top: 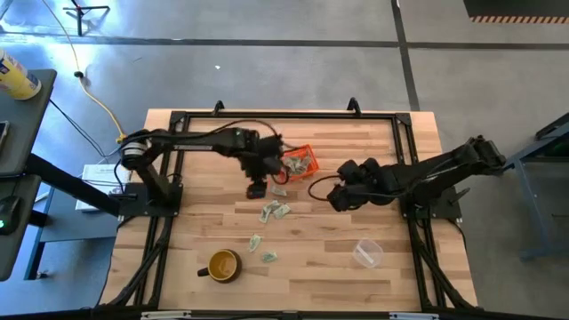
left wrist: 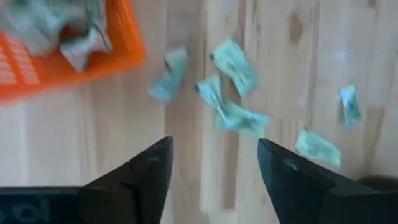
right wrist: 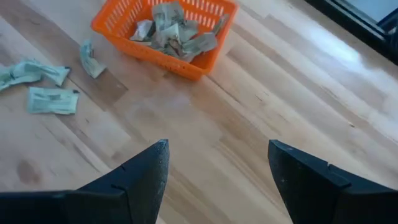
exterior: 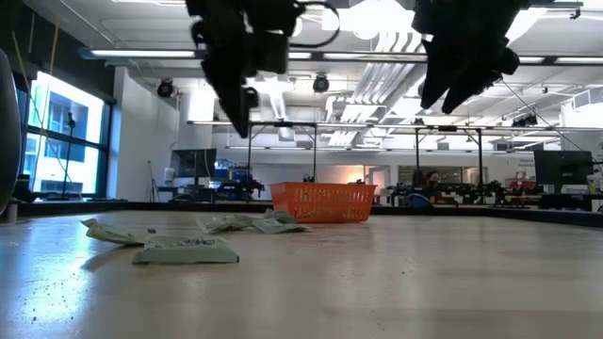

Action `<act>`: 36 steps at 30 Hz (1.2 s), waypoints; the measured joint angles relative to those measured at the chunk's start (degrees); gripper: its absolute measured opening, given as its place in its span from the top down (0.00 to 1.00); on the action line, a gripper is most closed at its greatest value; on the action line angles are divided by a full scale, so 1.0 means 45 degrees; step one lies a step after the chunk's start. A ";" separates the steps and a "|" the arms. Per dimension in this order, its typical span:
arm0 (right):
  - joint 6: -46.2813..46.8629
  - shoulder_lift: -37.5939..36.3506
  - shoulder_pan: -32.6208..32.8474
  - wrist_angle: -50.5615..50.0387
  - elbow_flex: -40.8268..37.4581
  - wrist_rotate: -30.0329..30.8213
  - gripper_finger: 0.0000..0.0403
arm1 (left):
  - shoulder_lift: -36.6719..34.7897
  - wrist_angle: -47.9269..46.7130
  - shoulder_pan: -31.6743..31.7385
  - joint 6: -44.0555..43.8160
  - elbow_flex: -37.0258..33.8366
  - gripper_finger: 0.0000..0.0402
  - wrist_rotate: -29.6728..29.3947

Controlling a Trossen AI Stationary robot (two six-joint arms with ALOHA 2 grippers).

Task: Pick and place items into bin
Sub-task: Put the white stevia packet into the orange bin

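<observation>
Pale wooden tabletop (top: 302, 267) framed by black rails carries everything, with a large workshop hall showing beyond it in the low view. Over it the left tool (left wrist: 213, 163) hangs with its two dark fingers (left wrist: 149, 171) spread wide and nothing between them, just off the front-left corner of the bin (top: 299, 162), with loose scraps below it. The right tool (right wrist: 217, 165) hovers above bare wood on the bin's other side, a little nearer the front, its fingers likewise parted and empty.

Several items (right wrist: 171, 31) are heaped inside the orange bin, which stands at the middle of the tabletop toward the back edge. Others lie loose on the wood: one scrap (top: 278, 189) just in front of the bin, a small cluster (top: 275, 212) a bit farther forward, and two more scraps (top: 262, 249) nearer the front edge.

Close to those last scraps a yellow-brown mug (top: 223, 265) stands upright, handle pointing left. A clear plastic cup (top: 367, 253) lies at the front right, well apart from the rest.
</observation>
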 joint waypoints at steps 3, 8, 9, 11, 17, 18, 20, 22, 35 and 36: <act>0.0123 0.0000 0.0007 0.0545 -0.0217 -0.0064 0.35 | -0.0525 -0.0412 -0.1075 -0.1499 -0.0588 0.40 -0.1741; 0.0316 0.0000 -0.0026 0.0678 -0.0265 -0.0229 0.35 | -0.0749 -0.1372 -0.2921 -0.5725 -0.1264 0.44 -0.3725; 0.0306 0.0000 -0.0068 0.0669 -0.0246 -0.0246 0.35 | -0.0740 -0.1635 -0.3151 -0.6453 -0.1310 0.44 -0.3612; 0.0167 0.0000 -0.0227 0.0674 -0.0227 -0.0478 0.35 | -0.0688 -0.1515 -0.3531 -0.7704 -0.1353 0.44 -0.3145; -0.0300 0.0005 -0.0986 0.0393 -0.0227 -0.1134 0.35 | -0.0045 -0.0863 -0.3677 -1.0269 -0.1396 0.44 -0.1675; -0.0316 0.0005 -0.1056 0.0274 -0.0227 -0.1097 0.35 | 0.0100 -0.0913 -0.3771 -1.0956 -0.1396 0.44 -0.1620; -0.0433 0.0005 -0.1144 -0.0112 -0.0227 -0.1160 0.35 | 0.0416 -0.0798 -0.4176 -1.2481 -0.1396 0.45 -0.1489; -0.0887 0.0005 -0.1079 -0.0741 -0.0227 -0.1240 0.35 | 0.0658 -0.0421 -0.4739 -1.3729 -0.1396 0.46 -0.1404; -0.0903 -0.1981 0.0470 -0.3633 -0.0227 -0.0310 0.35 | 0.2232 0.1492 -0.6942 -1.8465 -0.1387 0.46 -0.1927; -0.0761 -0.2179 0.0481 -0.3654 -0.0227 -0.0196 0.35 | 0.2320 0.1482 -0.6940 -1.8471 -0.1387 0.46 -0.1954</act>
